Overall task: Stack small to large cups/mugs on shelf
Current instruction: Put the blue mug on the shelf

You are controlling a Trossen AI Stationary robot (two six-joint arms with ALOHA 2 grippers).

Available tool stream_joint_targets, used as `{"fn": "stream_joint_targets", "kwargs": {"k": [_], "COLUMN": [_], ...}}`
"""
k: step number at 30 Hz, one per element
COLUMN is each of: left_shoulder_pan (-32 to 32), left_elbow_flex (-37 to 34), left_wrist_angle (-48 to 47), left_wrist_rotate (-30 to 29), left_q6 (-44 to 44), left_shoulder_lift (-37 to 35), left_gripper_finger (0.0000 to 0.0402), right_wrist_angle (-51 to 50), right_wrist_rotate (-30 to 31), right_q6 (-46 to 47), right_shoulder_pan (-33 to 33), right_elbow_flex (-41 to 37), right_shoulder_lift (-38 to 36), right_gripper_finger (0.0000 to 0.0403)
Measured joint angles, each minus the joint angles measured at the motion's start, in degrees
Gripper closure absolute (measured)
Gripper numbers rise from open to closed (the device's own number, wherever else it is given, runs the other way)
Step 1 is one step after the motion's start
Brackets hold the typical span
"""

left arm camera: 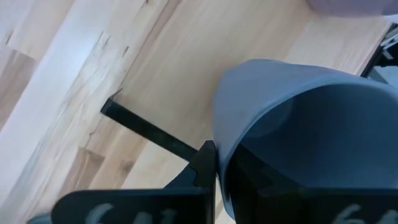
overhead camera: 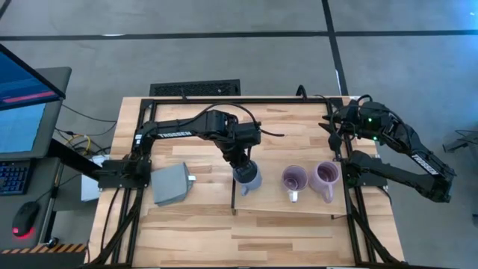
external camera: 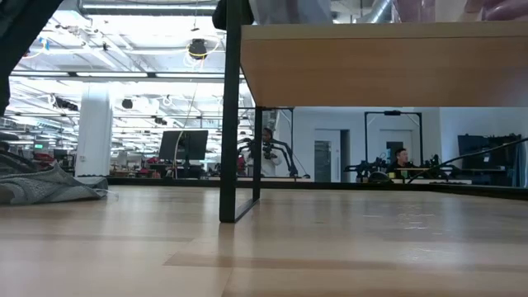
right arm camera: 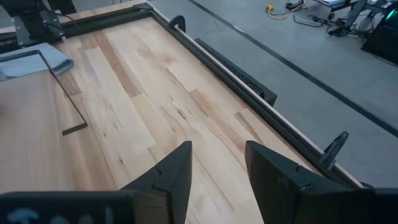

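Clamped on the blue-grey mug [overhead camera: 248,178], the left gripper [overhead camera: 240,169] is held over the shelf [overhead camera: 261,205] at its left short edge, just inside the black strip [overhead camera: 234,196]; the mug appears only slightly tipped, its mouth facing up, though this is hard to confirm. To its right, two lavender mugs [overhead camera: 294,179] [overhead camera: 326,176] stand upright mid-shelf, handles pointing to the front edge. Placing seems in hand: next the blue-grey mug would need releasing, while the right gripper [right arm camera: 217,163] waits parted at the table's right rear corner.
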Motion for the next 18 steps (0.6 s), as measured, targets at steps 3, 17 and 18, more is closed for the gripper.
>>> {"fn": "stream_joint_targets", "kwargs": {"k": [3,17,18], "left_shoulder_pan": [0.0,0.0,0.0], "left_elbow_flex": [0.0,0.0,0.0], "left_wrist_angle": [0.3,1.4,1.5], "left_wrist_rotate": [0.1,1.0,1.2], "left_q6": [0.1,1.1,1.2], "left_shoulder_lift": [0.0,-0.1,-0.1], "left_gripper_finger": [0.0397,0.0348,0.0345], "right_wrist_angle": [0.0,0.0,-0.1], "right_wrist_rotate": [0.0,0.0,0.0], "right_q6": [0.0,0.0,0.0], "right_shoulder_pan": [0.0,0.0,0.0], "right_elbow_flex": [0.0,0.0,0.0], "right_shoulder_lift": [0.0,0.0,0.0], "right_gripper_finger": [0.0231,0.0231,0.023]}}
